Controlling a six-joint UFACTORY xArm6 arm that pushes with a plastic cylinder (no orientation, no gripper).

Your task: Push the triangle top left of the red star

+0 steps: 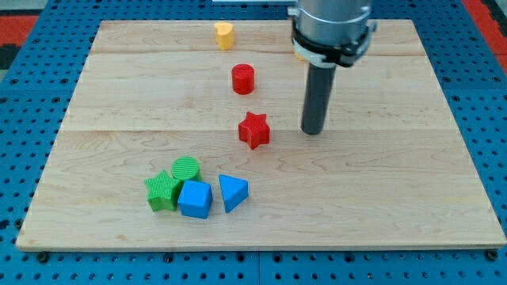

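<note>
Seven blocks plus a bit of an eighth on the bench [444, 198] right now, and the one I care about is the blue triangle [232, 191], sitting near the view's bottom at the right end of a little cluster: blue cube [195, 199] just beside it on the left, green star [162, 191] further left, green cylinder [186, 169] tucked behind those two. The red star [254, 130] is up from there, a bit to the right, well apart from the triangle. No fingers on this rig, so nothing to report as wide or narrow, just the rod, and my tip [313, 131] is parked right of the red star, near it but not touching, roughly level with it. So the triangle lies down and to the view's left of my tip, with the red star more or less between. That's the awkward bit: the target spot is up-left of the red star, so I reckon I need to get below the triangle and shove it up the board, staying left of the star so I don't knock it. The red cylinder [243, 79] sits above the star and could get in the way if I overshoot. Yellow heart-ish block [224, 35] is at the top edge, and something yellow [299, 55] peeks out behind the arm, can't tell its shape.
</note>
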